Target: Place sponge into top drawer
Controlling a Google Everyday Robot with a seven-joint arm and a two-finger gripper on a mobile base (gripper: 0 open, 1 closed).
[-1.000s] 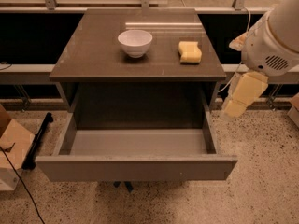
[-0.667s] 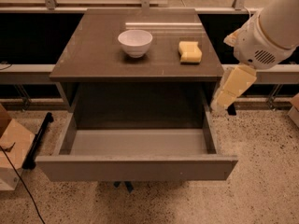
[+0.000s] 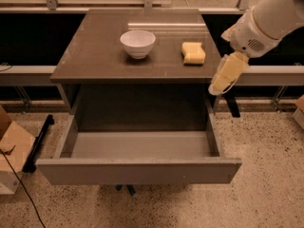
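The pale-yellow sponge [image 3: 194, 52] lies flat on the brown-grey table top [image 3: 95, 56], to the right of a white bowl [image 3: 137, 42]. The top drawer [image 3: 137, 170] is pulled wide open below the table and nothing lies in it. My gripper [image 3: 219, 83] hangs at the table's right front corner, pointing down, to the right of and in front of the sponge, not touching it. It holds nothing that I can see.
A cardboard box [image 3: 12, 148] and a black cable [image 3: 19, 189] sit on the speckled floor at the left. A window rail runs behind the table. A dark post [image 3: 232, 103] stands under the table's right side.
My arm has moved left and back, bringing the gripper from beside the drawer's right side to the table's right front corner, nearer the sponge. Sponge, bowl and drawer have not moved.
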